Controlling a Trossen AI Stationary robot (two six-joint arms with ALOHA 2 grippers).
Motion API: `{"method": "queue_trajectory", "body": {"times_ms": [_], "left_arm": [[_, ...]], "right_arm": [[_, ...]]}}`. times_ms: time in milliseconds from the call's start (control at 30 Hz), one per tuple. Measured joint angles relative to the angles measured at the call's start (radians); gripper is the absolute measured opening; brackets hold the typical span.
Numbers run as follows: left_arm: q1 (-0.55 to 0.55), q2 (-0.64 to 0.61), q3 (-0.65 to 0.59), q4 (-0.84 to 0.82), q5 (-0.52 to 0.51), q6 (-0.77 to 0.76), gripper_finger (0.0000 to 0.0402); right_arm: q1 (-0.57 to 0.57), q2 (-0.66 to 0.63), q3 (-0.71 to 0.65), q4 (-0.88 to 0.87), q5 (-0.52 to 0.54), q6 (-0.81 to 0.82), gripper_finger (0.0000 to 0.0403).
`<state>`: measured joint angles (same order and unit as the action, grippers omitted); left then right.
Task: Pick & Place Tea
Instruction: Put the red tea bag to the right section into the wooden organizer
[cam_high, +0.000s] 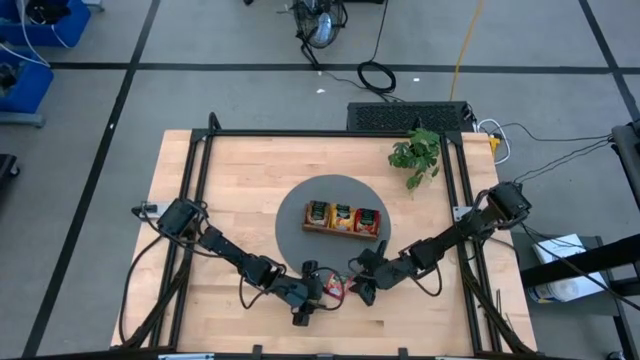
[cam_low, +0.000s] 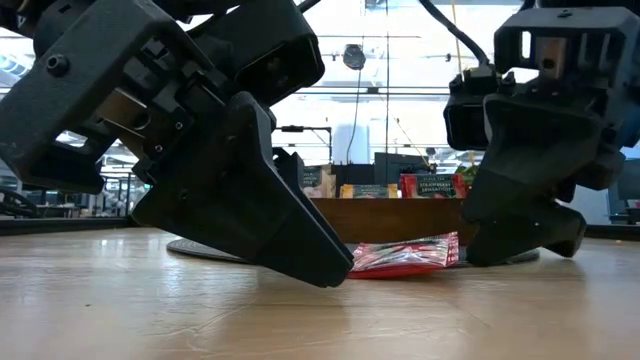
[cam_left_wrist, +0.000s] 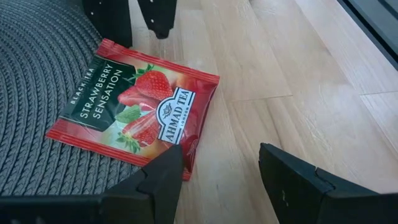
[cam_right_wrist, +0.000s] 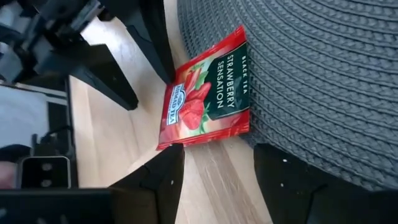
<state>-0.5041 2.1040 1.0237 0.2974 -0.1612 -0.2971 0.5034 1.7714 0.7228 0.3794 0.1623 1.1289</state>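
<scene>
Now, sachet: red strawberry tea sachet (cam_left_wrist: 134, 106) flat, half on grey mat (cam_left_wrist: 37, 74), half on table (cam_left_wrist: 298, 74), between both jaw sets.
left gripper (cam_left_wrist: 217, 180): spread, empty, sachet just ahead.
right gripper (cam_right_wrist: 217, 180): spread, empty, sachet just ahead.
handling: likely light, thin, floppy, slick.
grasp: overhanging short edge off mat, probably.

red sachet (cam_low: 405, 256) mostly visible, left end by left pincer (cam_low: 300, 262) tip in low view, tray sachet labels too small to read
</scene>
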Motion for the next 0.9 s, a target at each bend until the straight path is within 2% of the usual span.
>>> {"method": "queue_trajectory", "body": {"times_ms": [100,433,700,900], "left_arm": [[0.000,0.000,-0.001,0.002,0.000,0.000,0.0214],[0.001,0.000,-0.002,0.006,0.002,0.004,0.0214],[0.000,0.001,-0.002,0.009,-0.011,0.007,0.0214],[0.000,0.001,-0.002,0.015,-0.016,0.008,0.0214]], "right_arm": [[-0.009,0.002,-0.024,0.066,0.015,0.013,0.0181],[-0.053,0.028,-0.025,0.117,0.024,-0.004,0.0174],[-0.036,0.056,-0.025,0.140,0.026,-0.033,0.0172],[-0.017,0.058,-0.026,0.178,-0.011,-0.046,0.0141]]}}
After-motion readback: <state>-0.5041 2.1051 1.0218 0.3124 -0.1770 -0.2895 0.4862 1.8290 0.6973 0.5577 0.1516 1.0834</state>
